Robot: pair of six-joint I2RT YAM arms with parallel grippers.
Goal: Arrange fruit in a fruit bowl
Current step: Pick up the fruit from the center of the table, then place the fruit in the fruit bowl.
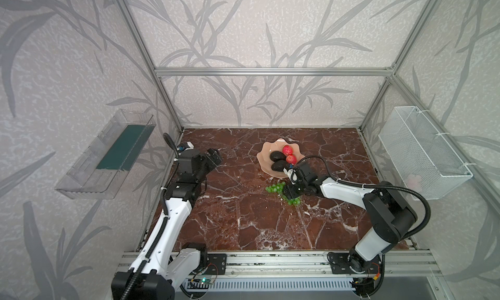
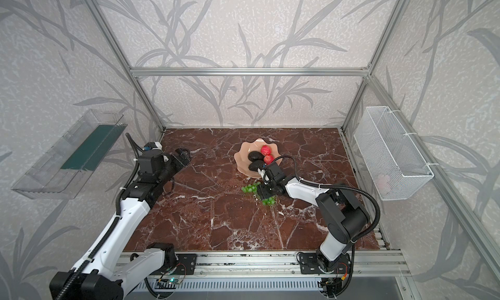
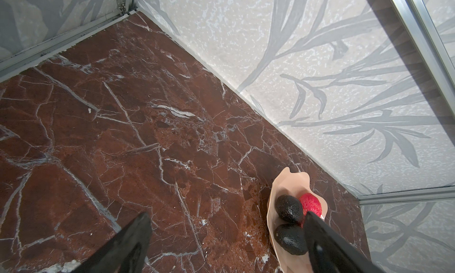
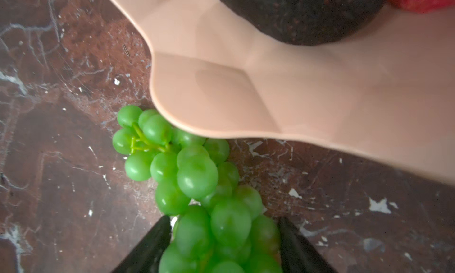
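On the tabletop [image 1: 243,217] by the fruit bowl's [image 4: 270,87] near rim, the grapes [image 4: 197,175] sit between the right end effector's [image 4: 224,222] fingers, can't tell if clamped. Weak grip and they'd probably snag the rim and drop. Left end effector [image 3: 227,216] gapes wide.

2 apples [image 1: 287,150] & 2 avos [image 1: 278,156] in bowl [image 1: 266,149], grapes [image 1: 274,188] on table [image 1: 243,217] just in front of it
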